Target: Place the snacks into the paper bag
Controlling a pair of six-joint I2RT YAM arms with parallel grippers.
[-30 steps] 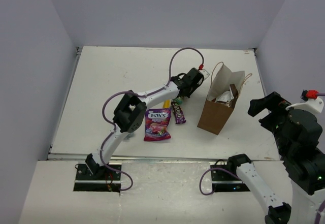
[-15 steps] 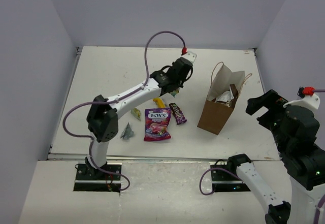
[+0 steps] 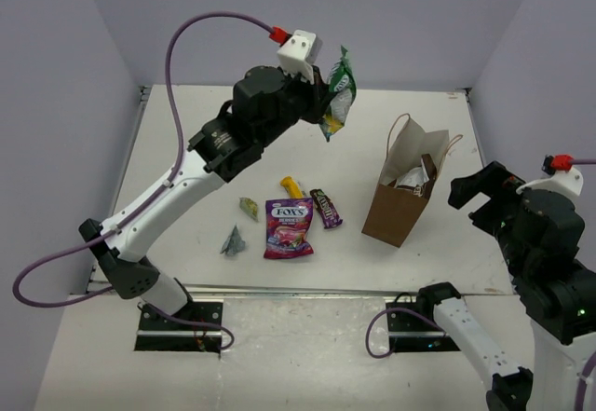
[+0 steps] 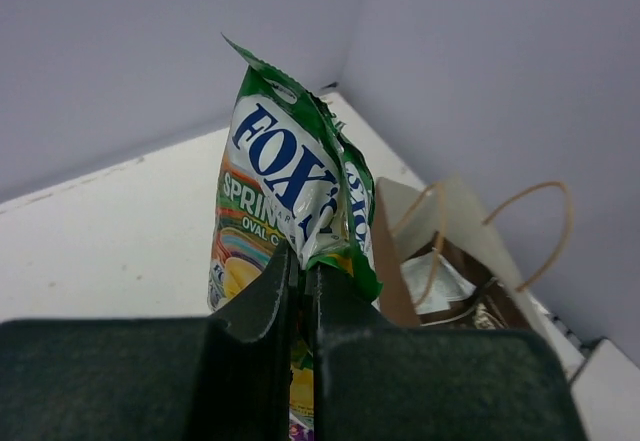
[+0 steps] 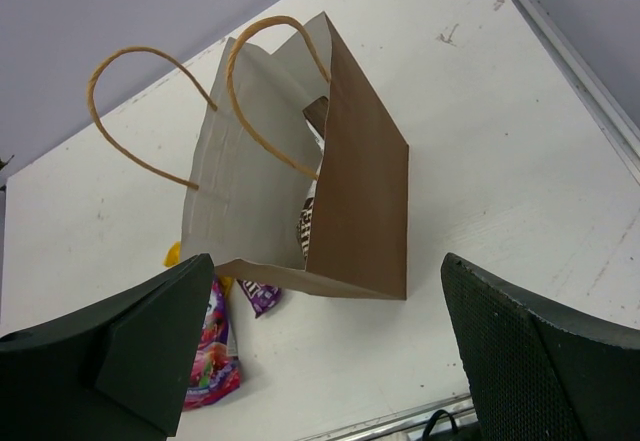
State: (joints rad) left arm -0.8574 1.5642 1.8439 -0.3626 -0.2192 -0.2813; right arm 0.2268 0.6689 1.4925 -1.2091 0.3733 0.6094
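So the left arm's fingers were clamped tight on the green bag, holding it high above the desk. Its long axis ran roughly up and down in the top view. The paper bag stood upright to the right of it and lower down, well apart, mouth open upward, loop handles sticking up, and some packets already inside. My guess is the carry needed to go right and then down into that mouth. The handles looked like the only thing that could snag it, since nothing else stood between the two.

Down on the desk, going across: the grey wrapper, the tiny green wrapper, the purple Fox's pouch, the yellow bar and the dark brown bar, none bagged yet and all left of the paper bag. On the far right, the right arm's fingers were spread wide with nothing in them, near the bag's right side. That arm was nearer the bag, but the left one had the snack.
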